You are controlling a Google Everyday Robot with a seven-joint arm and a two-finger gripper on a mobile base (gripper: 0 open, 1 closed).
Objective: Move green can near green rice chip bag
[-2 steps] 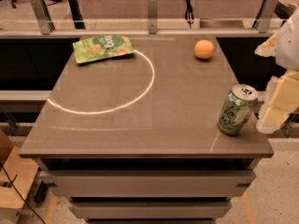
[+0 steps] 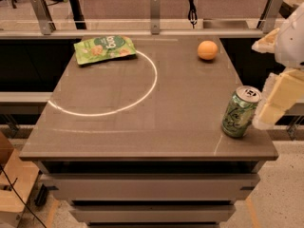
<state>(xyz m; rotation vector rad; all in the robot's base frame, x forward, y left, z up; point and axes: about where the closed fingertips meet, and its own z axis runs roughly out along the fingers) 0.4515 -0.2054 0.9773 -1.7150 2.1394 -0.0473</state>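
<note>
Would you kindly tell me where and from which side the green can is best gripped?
Grip the green can at mid-body from the right, where the gripper sits beside it. Its round sides suit the jaws, and it stands upright, so match that.

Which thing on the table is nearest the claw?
The green can, front right beside the claw; the orange and green rice chip bag lie farther back.

Just left of the gripper (image 2: 271, 107), the green can (image 2: 241, 112) bore pale script seemingly starting "La". White lettering on the green rice chip bag (image 2: 104, 49), far from it, could not be read.
</note>
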